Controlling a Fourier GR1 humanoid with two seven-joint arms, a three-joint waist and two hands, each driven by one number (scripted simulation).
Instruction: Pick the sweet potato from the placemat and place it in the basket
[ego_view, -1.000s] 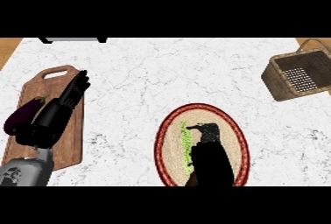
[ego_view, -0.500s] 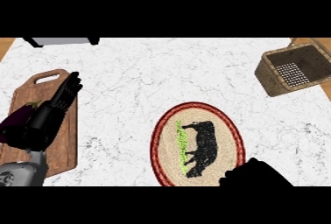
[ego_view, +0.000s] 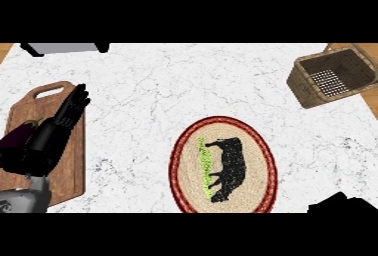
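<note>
We are holding our left hand (ego_view: 53, 137), fingers straight, above the cutting board (ego_view: 74, 165), clear of the work, while our right hand (ego_view: 343, 204), its grasp impossible to tell, is perhaps hiding the sweet potato, unseen on placemat (ego_view: 258, 170) or in basket (ego_view: 301, 82).

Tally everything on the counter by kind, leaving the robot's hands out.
placemat: 1
basket: 1
cutting board: 1
eggplant: 1
grey object at the top edge: 1
Total: 5
</note>
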